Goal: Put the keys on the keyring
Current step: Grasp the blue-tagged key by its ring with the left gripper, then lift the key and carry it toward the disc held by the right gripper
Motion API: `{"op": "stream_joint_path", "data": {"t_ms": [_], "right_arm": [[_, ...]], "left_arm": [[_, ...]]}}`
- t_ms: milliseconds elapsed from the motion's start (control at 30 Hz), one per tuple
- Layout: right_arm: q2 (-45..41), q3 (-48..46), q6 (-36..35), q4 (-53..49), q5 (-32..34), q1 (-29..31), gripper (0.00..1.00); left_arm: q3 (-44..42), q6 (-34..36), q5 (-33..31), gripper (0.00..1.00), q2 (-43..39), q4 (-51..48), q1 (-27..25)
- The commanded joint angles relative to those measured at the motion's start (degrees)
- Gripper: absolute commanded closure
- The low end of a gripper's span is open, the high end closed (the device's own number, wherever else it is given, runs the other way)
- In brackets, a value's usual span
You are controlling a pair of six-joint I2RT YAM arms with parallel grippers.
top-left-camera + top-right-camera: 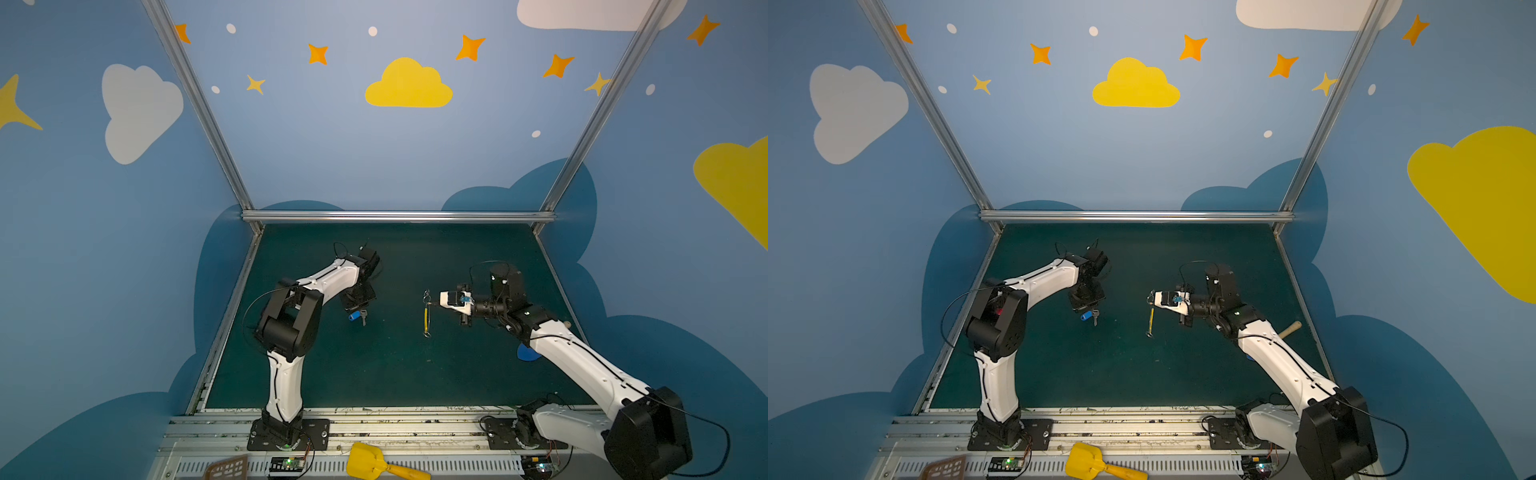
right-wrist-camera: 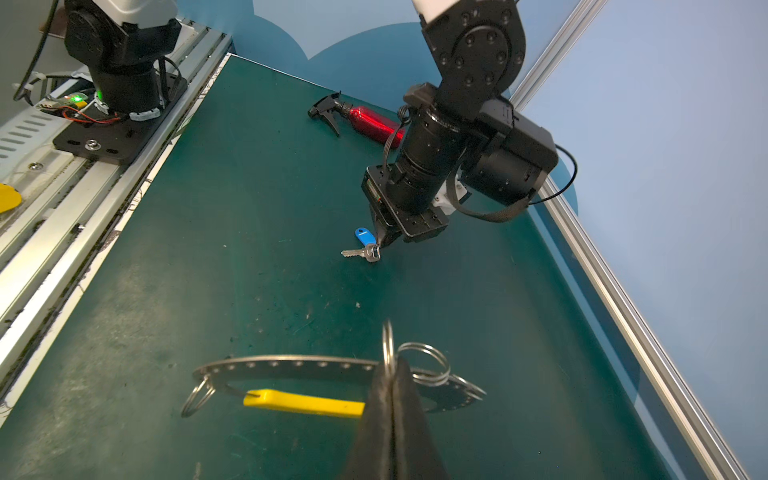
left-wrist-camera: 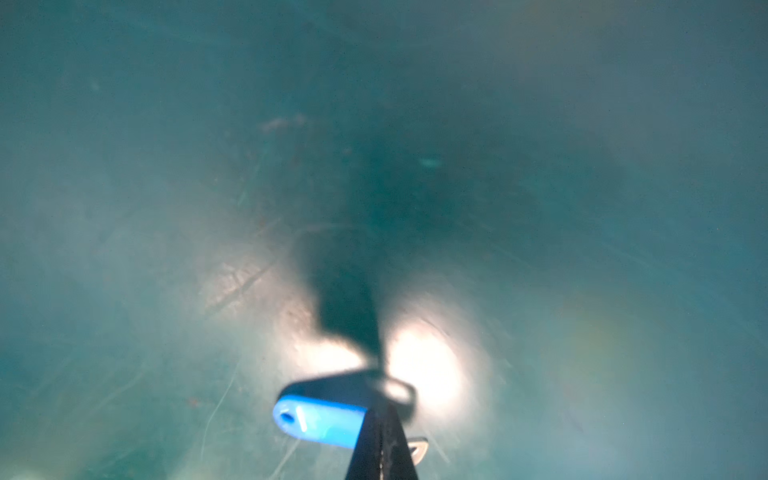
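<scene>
Keys, where: you have the keys [image 1: 358,318] at about 9 o'clock from the middle of the green mat [image 1: 374,374], low at the mat. I cannot tell whether they have cleared it.
Keys, handling: expect them to be light and hard. The silver key [image 2: 358,252] and blue tag [image 2: 363,235] hang from one small ring, so they will probably swing and twist under any quick move. Metal on metal is slippery.
Keys, where to hold: take them at the small ring or the key's head, so the ring's opening stays free to meet the hoop.
Keyring, where: the keyring [image 2: 291,368] is at about 3 o'clock from the keys, well apart from them and edge-on in both top views.
Keyring, handling: it looks like a thin, stiff grey hoop, studded along its rim, with a yellow piece [image 2: 303,403] and loose split rings [image 2: 428,365] that may rattle and get in your way.
Left fingers: your left gripper [image 2: 379,243] is clenched at the junction of key and tag, apparently on the small ring; in the left wrist view the fingers [image 3: 365,453] sit pressed together beside the tag.
Right fingers: your right gripper [image 2: 392,370] is pinched tight on one of the small split rings on the hoop, with no gap showing between the fingers [image 2: 376,415].
</scene>
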Motion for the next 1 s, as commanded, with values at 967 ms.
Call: {"op": "stream_joint_path", "data": {"t_ms": [967], "right_arm": [[3.7,5.5,6.6,0.0,-13.4,0.1,1.00]], "left_arm": [[-25.9,55.7,50.2,0.97,-36.9,48.2,-1.3]]}}
